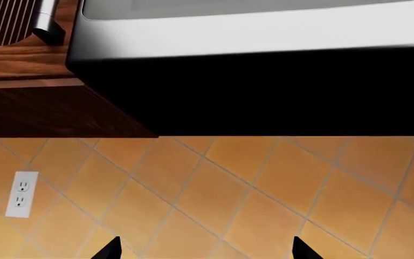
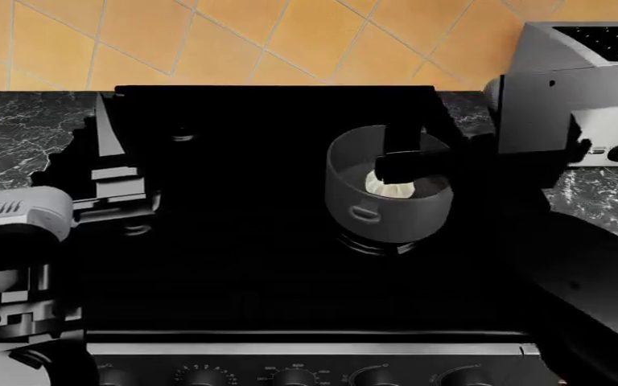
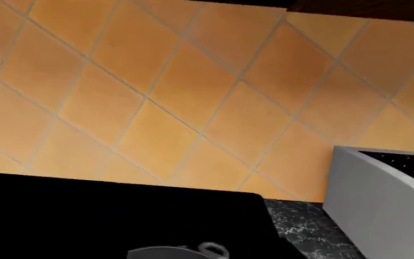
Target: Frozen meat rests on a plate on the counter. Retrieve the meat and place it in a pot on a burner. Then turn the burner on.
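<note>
The grey metal pot (image 2: 365, 201) stands on a burner (image 2: 379, 244) of the black stove (image 2: 245, 265). The creamy-white frozen meat (image 2: 391, 187) shows inside the pot. My right gripper (image 2: 410, 166) is a black shape reaching into the pot just above the meat; I cannot tell whether its jaws hold it. The right wrist view shows only the pot's rim (image 3: 165, 252), a loop handle (image 3: 214, 249) and a dark fingertip. My left gripper (image 1: 207, 251) is open and empty and faces the tiled wall. The plate is out of view.
The boxy silver toaster (image 2: 588, 88) stands on the dark marble counter (image 2: 599, 201) right of the stove; it also shows in the right wrist view (image 3: 387, 205). Stove knobs (image 2: 287, 376) line the front edge. A wall outlet (image 1: 21, 193) and a hood (image 1: 250, 32) face the left wrist.
</note>
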